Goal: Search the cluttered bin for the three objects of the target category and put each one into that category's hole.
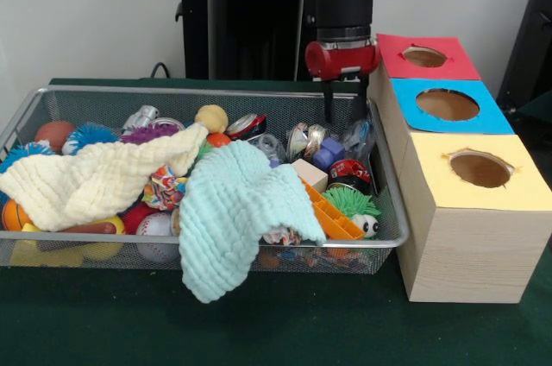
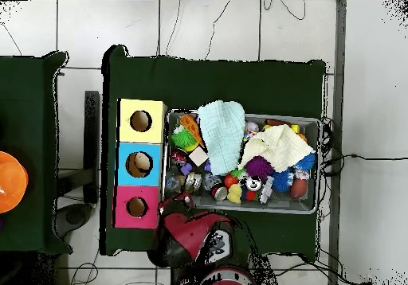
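Tool (image 1: 342,105) spread, empty, poised over crowded wire-mesh bin (image 1: 216,92); apparently searching, a pale object visible in the blue hole.

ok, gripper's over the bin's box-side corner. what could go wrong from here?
The gripper hangs over tightly packed small items beside the bin wall; a descent may nudge neighbours or catch the mesh.

The mint cloth and cream cloth cover much of the bin, so targets may stay hidden.

The mint cloth droops over the front rim; dragging it could spill toys.
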Controlling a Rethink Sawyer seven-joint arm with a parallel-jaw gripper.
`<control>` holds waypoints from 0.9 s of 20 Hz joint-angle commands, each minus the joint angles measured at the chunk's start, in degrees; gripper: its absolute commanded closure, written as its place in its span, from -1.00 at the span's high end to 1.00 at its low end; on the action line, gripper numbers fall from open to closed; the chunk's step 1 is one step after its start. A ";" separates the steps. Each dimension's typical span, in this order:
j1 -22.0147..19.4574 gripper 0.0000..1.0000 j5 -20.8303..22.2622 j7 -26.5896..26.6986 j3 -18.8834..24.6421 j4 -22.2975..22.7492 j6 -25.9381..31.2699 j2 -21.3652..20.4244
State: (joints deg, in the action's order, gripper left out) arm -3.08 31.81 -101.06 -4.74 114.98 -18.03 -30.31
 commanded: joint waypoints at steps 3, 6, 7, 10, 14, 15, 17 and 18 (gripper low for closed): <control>0.05 1.00 1.10 -4.59 2.45 -9.32 -6.05 5.08; 0.27 1.00 0.84 -4.77 2.51 -9.85 -6.79 6.00; 0.39 1.00 0.68 -4.85 2.47 -10.00 -7.15 6.38; 0.20 1.00 0.95 -5.08 3.08 -10.26 -6.99 6.75; -1.40 1.00 2.79 -5.58 5.84 -9.23 -3.84 4.81; -2.20 1.00 3.46 -5.83 7.07 -8.67 -2.52 3.91; -3.03 1.00 4.23 -6.08 8.70 -7.88 -0.74 2.38; -3.71 1.00 4.49 -6.02 9.55 -7.11 1.30 0.66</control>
State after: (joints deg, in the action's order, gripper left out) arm -4.48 33.76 -101.06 -4.23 112.31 -18.84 -27.03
